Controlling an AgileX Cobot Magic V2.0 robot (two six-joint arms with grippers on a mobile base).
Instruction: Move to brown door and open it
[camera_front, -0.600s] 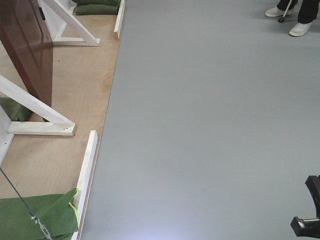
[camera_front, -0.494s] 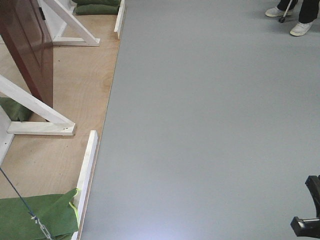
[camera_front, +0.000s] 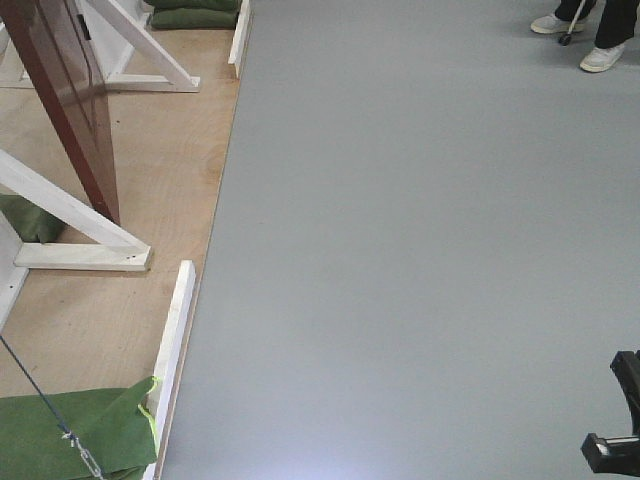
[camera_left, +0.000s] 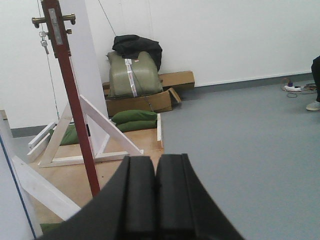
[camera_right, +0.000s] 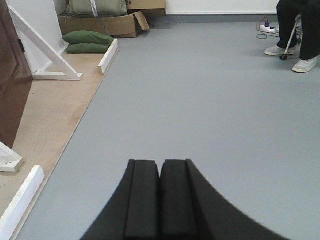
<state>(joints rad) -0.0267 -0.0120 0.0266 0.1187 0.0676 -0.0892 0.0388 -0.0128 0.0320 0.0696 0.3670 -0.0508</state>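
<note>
Task judged nearly done: brown door (camera_left: 77, 115) is seen edge-on ahead-left of left gripper (camera_left: 155, 197); it and right gripper (camera_right: 160, 197) are pressed together, empty.

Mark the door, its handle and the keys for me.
door (camera_front: 62, 90): front view, on its glossy brown face.
handle (camera_left: 39, 21): left wrist view, on the brass lever left of the door's edge.
keys (camera_left: 44, 44): left wrist view, on the bunch hanging below the handle.
</note>
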